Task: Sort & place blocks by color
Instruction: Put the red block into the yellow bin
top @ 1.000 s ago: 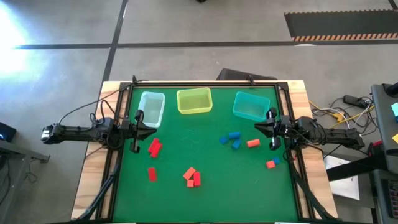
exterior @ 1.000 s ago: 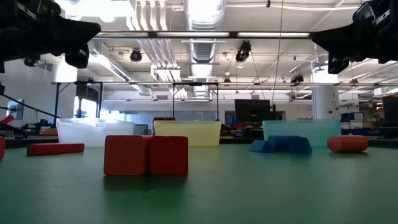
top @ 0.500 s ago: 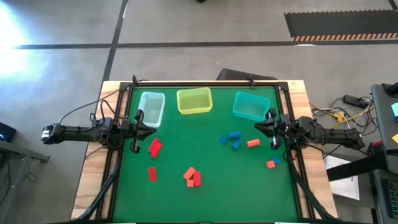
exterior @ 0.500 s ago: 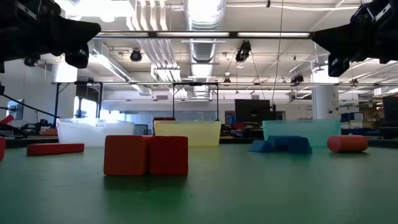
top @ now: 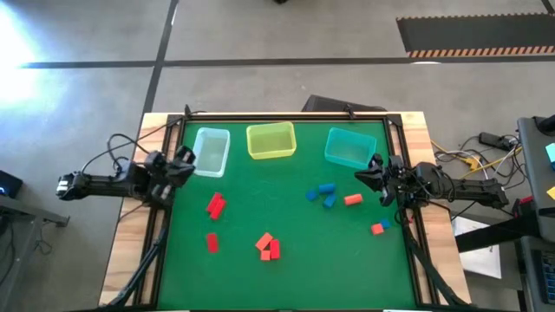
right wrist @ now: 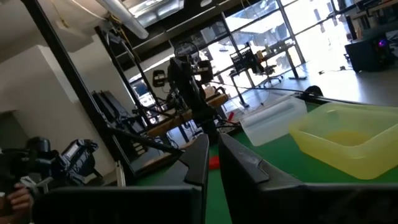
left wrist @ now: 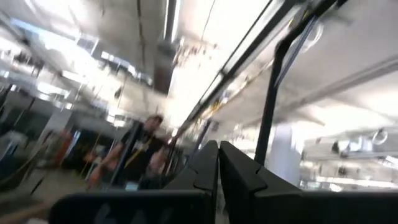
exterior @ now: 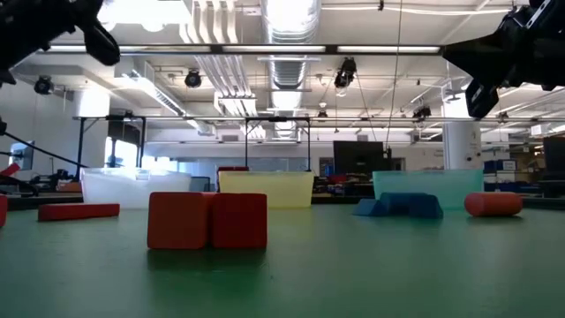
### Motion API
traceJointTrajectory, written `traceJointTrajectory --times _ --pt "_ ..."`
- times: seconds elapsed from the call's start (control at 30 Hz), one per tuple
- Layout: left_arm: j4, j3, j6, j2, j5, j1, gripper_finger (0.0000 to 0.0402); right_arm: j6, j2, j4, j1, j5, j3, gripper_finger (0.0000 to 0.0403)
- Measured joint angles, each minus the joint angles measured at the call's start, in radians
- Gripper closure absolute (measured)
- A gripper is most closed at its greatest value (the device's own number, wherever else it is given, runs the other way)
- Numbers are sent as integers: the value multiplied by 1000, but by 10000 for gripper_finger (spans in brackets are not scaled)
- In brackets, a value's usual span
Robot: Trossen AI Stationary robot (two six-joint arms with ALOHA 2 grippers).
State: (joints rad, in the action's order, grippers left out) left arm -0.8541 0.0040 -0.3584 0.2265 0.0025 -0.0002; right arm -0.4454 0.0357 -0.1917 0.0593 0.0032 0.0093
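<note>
Mostly matte, boxy red blocks (top: 268,246), translucent yellow bin (top: 270,140), green felt table (top: 277,208)

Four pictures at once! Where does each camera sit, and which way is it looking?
High view: above the table, looking straight down on the green mat, three bins and both arms.
Low view: at mat height, looking level across; red blocks up close, arms overhead.
Left wrist view: on the left arm, tilted up at the ceiling; its shut fingers show.
Right wrist view: on the right arm, facing across the table; shut fingers show.
Shared: the yellow bin appears in the high, low and right wrist views.
</note>
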Motion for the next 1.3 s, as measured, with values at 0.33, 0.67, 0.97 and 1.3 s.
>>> traceJointTrajectory --times 0.33,0.67,0.97,1.3 --pt "-88 14 15 -6 -23 0 402 2 0 4 0 0 0 374" --pt "-88 86 -8 139 -120 0 402 6 0 -24 0 37 0 374" --pt "-59 246 -97 382 -165 0 402 128 0 -148 0 84 0 374" --pt "582 499 -283 580 -166 -1 402 169 0 -249 0 84 0 374"
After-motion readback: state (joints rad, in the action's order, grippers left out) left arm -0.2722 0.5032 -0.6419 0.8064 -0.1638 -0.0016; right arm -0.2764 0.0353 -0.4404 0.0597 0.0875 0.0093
